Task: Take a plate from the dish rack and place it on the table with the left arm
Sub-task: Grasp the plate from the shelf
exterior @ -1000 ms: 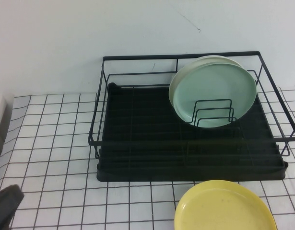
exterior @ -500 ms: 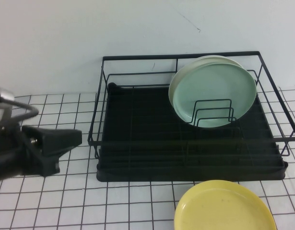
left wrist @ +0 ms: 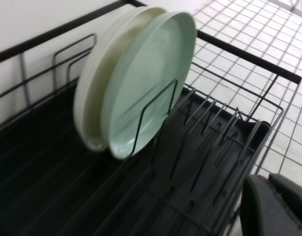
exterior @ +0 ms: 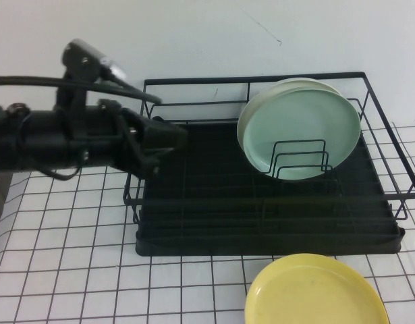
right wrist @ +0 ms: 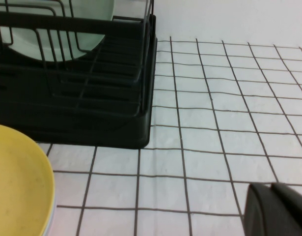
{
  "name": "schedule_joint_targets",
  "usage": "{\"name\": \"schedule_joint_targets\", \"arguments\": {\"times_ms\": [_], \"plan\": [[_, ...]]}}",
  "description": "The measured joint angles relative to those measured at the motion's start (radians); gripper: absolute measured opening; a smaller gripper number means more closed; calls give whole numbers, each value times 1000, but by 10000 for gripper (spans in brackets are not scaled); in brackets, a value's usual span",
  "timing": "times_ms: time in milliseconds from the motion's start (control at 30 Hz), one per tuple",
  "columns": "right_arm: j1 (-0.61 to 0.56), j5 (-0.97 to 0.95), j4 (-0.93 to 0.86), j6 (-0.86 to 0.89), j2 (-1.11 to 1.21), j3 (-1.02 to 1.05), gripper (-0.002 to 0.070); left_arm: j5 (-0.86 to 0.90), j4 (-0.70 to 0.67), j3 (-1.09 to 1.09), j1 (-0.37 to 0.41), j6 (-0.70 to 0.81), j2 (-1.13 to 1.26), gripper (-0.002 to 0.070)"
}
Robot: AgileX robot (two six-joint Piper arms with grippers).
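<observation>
A pale mint-green plate (exterior: 300, 131) stands on edge in a black wire dish rack (exterior: 268, 223), at about two o'clock from the middle of the high view, leaning back against a cream-white plate (left wrist: 94, 96) directly behind it. Upright wire dividers (exterior: 300, 160) cross the lower front of its face. It looks rigid, smooth and glazed, so it is probably slippery, moderately heavy and breakable if dropped or knocked on the wires. The best hold appears to be its raised upper rim, which stands free above the dividers; pinching there and lifting straight up should clear the wires and the plate behind. The left arm (exterior: 52, 138) reaches in from nine o'clock, and the left gripper (exterior: 168, 135) hovers over the rack's left end, well apart from the plate, its fingers pressed together and holding nothing. It would need to spread before it can take the rim. The right gripper (right wrist: 278, 209) shows only as a dark edge in its own wrist view, low over the white grid-cloth table (exterior: 72, 270) beside the rack; it is pressed together and holding nothing. A yellow plate (exterior: 316, 290) lies flat on the table at five o'clock, just in front of the rack.
</observation>
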Motion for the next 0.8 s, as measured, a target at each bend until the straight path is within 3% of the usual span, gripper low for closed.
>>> {"name": "schedule_joint_targets", "arguments": {"times_ms": [200,433,533,600,800], "plan": [[0,0,0,0,0,0,-1,-34,33,-169,-117,27,177,-3],[0,0,0,0,0,0,-1,-58,55,-332,-184,75,331,-3],[0,0,0,0,0,0,-1,-73,64,-389,-205,164,381,15],[0,0,0,0,0,0,-1,-86,68,-420,-221,226,402,64],[0,0,0,0,0,0,-1,-104,73,-465,-252,305,447,340]]}}
